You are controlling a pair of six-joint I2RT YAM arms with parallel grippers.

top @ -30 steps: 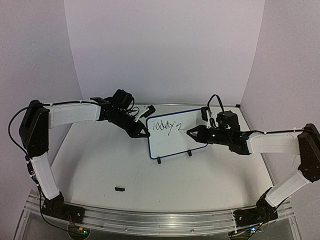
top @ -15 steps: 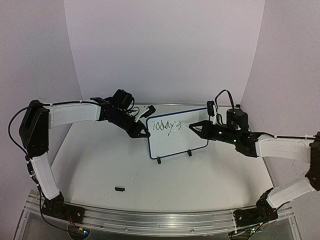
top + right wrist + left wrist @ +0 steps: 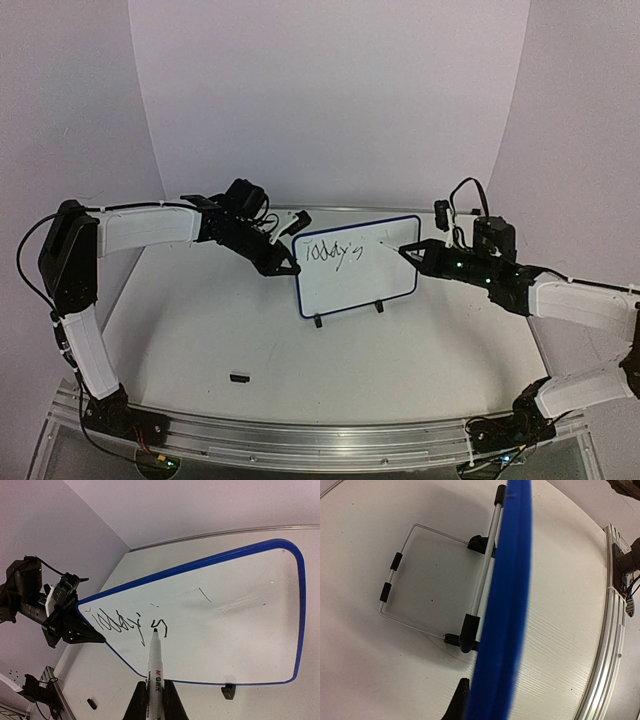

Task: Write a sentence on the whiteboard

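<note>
The whiteboard (image 3: 360, 280) stands on its two black feet mid-table, with its blue rim (image 3: 505, 605) running across the left wrist view. My left gripper (image 3: 285, 268) (image 3: 480, 707) is shut on the board's left edge; only one finger shows beside the rim. The sentence (image 3: 335, 252) (image 3: 120, 622) is thin black script along the top left of the board, ending in a small hooked stroke. My right gripper (image 3: 412, 252) (image 3: 155, 685) is shut on a white marker (image 3: 155, 657). The marker's black tip sits to the right of that last stroke; whether it touches the board I cannot tell.
A small black cap (image 3: 239, 377) (image 3: 91, 703) lies on the table in front of the board. The board's wire stand (image 3: 435, 580) rests behind it. An aluminium rail (image 3: 320, 435) runs along the near edge. White backdrop walls close in the back and sides.
My right gripper has shifted right and slightly up along the board with the marker, adding a small stroke after the first word. The left arm and the board have not moved.
</note>
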